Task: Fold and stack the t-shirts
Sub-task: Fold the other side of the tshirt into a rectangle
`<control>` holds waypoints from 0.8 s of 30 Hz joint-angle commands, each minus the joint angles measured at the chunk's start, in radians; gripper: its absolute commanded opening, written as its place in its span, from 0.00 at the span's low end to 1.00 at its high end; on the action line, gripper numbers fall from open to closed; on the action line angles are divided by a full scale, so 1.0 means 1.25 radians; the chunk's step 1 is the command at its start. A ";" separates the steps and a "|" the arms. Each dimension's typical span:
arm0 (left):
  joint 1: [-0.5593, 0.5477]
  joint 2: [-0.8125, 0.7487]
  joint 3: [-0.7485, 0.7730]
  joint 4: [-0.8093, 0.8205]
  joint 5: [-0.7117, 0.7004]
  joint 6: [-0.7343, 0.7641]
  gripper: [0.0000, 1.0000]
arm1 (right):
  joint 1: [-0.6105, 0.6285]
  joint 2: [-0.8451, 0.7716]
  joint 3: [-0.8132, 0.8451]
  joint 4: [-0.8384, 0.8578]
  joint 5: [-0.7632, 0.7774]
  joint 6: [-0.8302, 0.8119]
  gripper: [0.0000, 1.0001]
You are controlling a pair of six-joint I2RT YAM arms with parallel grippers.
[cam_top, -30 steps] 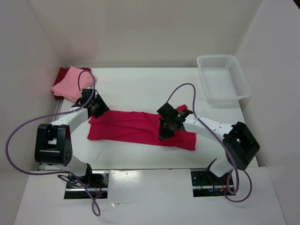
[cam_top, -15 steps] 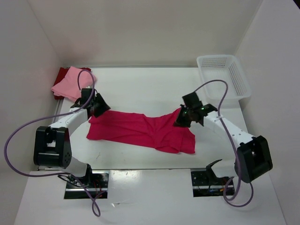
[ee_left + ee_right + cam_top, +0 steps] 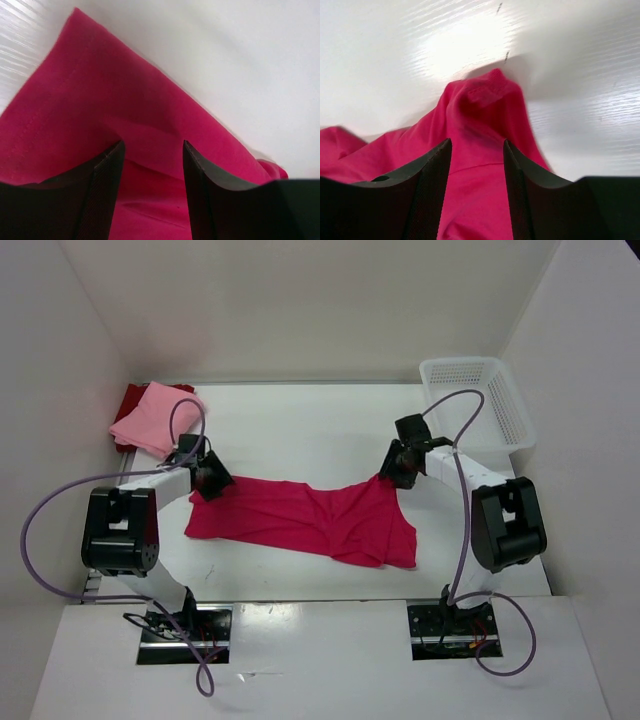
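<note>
Light pink shirt (image 3: pixel 150 418) tops the dark red shirt (image 3: pixel 128 400), far left. Mid-table, the left gripper (image 3: pixel 211 479) and right gripper (image 3: pixel 393 470), jaws parted and empty, flank the magenta shirt's (image 3: pixel 300 515) far corners. A neat fold likely needs both corners pinched evenly.

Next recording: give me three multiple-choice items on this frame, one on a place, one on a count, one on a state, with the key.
1. Where is the light pink shirt? A) near edge of the table B) on the dark red shirt, far left corner C) under the magenta shirt
2. How many shirts show? A) two B) three C) four
3. The magenta shirt is: A) spread on the table B) folded atop the light pink shirt C) lifted off the table
Key: 1 B, pink lies on red in the corner; 2 B, red, pink, magenta; 3 A, it lies open mid-table.
</note>
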State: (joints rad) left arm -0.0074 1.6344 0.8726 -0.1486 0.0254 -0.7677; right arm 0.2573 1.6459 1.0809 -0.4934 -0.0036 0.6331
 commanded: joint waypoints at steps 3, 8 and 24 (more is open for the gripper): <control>0.062 0.032 0.021 0.001 0.024 -0.020 0.58 | -0.003 0.001 0.041 0.039 0.113 -0.022 0.51; 0.102 0.040 -0.005 0.001 0.051 -0.039 0.59 | -0.011 0.075 0.065 0.039 0.069 -0.040 0.27; 0.178 -0.139 -0.071 -0.032 -0.017 -0.095 0.64 | -0.120 0.061 0.105 0.043 0.096 -0.024 0.06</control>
State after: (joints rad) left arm 0.2096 1.5021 0.7849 -0.1829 0.0296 -0.8658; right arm 0.1001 1.7512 1.1652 -0.4637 0.1005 0.6064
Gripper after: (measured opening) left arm 0.628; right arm 0.034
